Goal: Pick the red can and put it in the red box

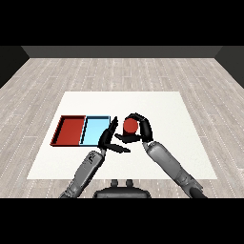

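One red can (129,125), label unreadable, clasped by right hand (143,128), left hand (108,138) apparently spread

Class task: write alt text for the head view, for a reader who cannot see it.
The right robot hand curls round a red can above the white table. To its left, the open left robot hand reaches beside the light blue tray, with the red tray farther left.

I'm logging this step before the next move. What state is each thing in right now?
Red can: held in the right hand, not in either tray.
Right hand: shut, fingers curled round the can.
Left hand: open, fingers straight, holding nothing, beside the light blue tray.
Red tray: lying on the table, nothing in it.
Light blue tray: lying beside the red tray, nothing in it.
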`<state>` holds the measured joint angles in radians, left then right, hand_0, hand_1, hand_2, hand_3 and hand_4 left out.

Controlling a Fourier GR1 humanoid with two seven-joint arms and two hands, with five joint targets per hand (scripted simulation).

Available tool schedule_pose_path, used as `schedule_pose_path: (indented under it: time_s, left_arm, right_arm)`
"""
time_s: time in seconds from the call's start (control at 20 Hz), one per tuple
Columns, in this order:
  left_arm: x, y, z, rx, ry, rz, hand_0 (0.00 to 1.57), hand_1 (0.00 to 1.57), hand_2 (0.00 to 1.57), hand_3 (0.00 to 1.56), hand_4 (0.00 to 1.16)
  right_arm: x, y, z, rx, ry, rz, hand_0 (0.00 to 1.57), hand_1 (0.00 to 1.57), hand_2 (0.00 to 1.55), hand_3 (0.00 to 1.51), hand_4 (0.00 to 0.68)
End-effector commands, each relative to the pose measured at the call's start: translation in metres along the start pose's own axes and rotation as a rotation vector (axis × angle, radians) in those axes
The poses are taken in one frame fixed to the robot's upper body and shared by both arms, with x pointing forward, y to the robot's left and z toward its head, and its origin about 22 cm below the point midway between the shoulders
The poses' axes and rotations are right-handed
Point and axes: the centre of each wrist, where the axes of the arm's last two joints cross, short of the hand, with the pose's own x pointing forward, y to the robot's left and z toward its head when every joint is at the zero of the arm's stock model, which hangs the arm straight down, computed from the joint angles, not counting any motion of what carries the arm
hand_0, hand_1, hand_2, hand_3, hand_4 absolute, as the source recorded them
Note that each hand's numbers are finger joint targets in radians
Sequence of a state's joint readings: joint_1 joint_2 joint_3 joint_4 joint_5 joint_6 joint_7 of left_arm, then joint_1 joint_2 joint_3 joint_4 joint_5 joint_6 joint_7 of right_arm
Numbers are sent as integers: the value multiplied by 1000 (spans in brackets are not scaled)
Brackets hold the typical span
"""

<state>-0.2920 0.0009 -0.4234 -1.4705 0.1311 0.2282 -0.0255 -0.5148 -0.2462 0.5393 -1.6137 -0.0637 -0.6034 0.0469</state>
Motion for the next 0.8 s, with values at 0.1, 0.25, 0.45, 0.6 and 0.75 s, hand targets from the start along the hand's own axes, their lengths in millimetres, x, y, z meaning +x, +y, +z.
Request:
schedule_pose_path:
  time_s: [0.1, 0.25, 0.45, 0.6, 0.75]
  left_arm:
    - [-16, -6, 4, -6, -18, 5, 0, 0, 0, 0, 0]
    - [-6, 0, -15, -2, 8, 19, 0, 0, 0, 0, 0]
    - [-1, 0, -12, -16, -4, 12, 0, 0, 0, 0, 0]
    - [7, 5, 5, -14, -17, 25, 0, 0, 0, 0, 0]
    - [-18, -8, -15, -36, -29, -21, 0, 0, 0, 0, 0]
  right_arm:
    - [13, 19, -6, 19, 14, -28, 1476, 1476, 1441, 1369, 561]
    - [22, 28, -8, 29, -4, -30, 1470, 1470, 1431, 1367, 554]
    - [6, 21, 0, 47, -14, -59, 1473, 1473, 1434, 1371, 545]
    - [7, 32, -5, 42, -16, -89, 1437, 1437, 1413, 1365, 531]
    - [22, 32, 5, 87, -30, -96, 1468, 1468, 1431, 1372, 508]
